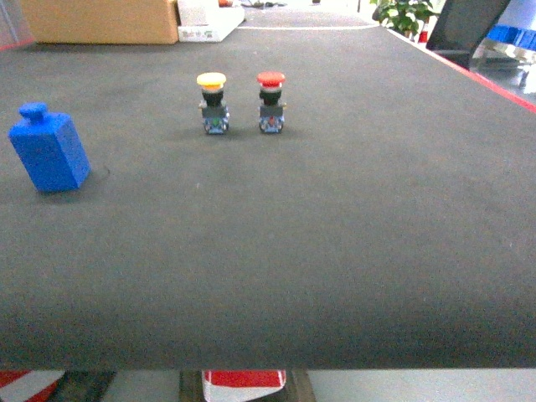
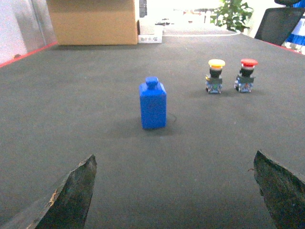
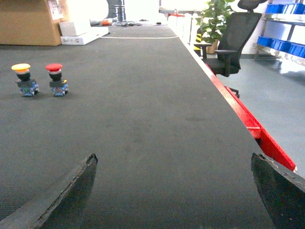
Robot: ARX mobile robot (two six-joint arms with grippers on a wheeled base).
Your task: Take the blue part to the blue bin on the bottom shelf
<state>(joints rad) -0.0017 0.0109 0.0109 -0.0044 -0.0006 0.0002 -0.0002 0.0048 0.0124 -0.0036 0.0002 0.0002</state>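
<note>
A small blue plastic block with a round knob on top [image 1: 48, 149] stands upright on the wide black matte tabletop [image 1: 335, 234], far over toward the left side as seen from the head camera. Nothing touches it. From the left wrist camera the same blue part [image 2: 153, 104] stands ahead of the left gripper [image 2: 174, 188] and a little left of the middle of its gap. That gripper's two dark, worn fingertips [image 2: 71, 193] sit wide apart at the bottom corners of the view, holding nothing and well short of the part.

Further back on the tabletop stand two push-button switches, just beside each other but apart: a yellow-capped push button [image 1: 213, 103] on the left and a red-capped push button [image 1: 270, 101] on the right, both upright.

The right gripper [image 3: 174, 191] is likewise spread wide, with bare black tabletop in front of it, and grips nothing. Its view shows the red edge of the tabletop [image 3: 248, 121] running along the right side, a black office chair [image 3: 233, 43] on the floor past it, and blue bins [image 3: 286, 28] on racking farther off. A brown cardboard box [image 1: 100, 21] rests at the tabletop's far end.
</note>
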